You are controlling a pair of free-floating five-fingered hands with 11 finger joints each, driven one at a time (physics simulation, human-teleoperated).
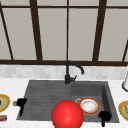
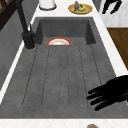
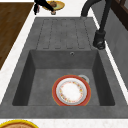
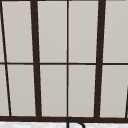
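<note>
Just left hand (image 1: 21,103) (fingers straight) over sink (image 1: 45,92) drainboard, plate (image 1: 88,106) well apart.

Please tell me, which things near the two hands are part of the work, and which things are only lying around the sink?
In hand:
left hand, fingers straight, over the ribbed grey draining board
right hand, at the grey sink basin
red-rimmed white plate in the basin

Lying about:
black tap
yellow plates on the counter
red ball

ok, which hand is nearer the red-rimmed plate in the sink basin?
Right. The right hand hangs at the basin's front right corner, just beside the plate. The left hand is across the drainboard, at the sink's left edge.
</note>
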